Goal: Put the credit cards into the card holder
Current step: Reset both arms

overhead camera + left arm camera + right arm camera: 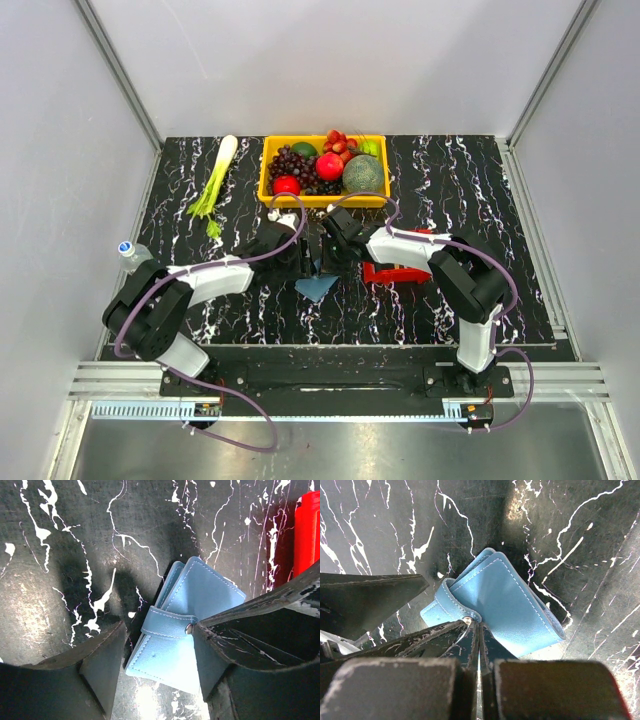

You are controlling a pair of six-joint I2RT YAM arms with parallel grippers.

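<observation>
The blue card holder [318, 287] lies folded shut on the black marbled table, with its strap snapped across it [167, 622]. My left gripper [159, 625] has its jaws on either side of the holder. One finger [215, 655] presses it by the snap and the other [100, 665] is over the bare table beside its edge. My right gripper [479, 624] is shut, its joined tips touching the strap beside the snap on the holder [510, 605]. In the top view both grippers meet just above the holder. No credit cards show in any view.
A red tray [400, 272] sits just right of the holder, partly under the right arm, and its red wall [306, 530] also shows in the left wrist view. At the back stand a yellow crate [266, 172] of fruit and a green stalk [215, 185]. A small bottle [130, 252] is at the left edge.
</observation>
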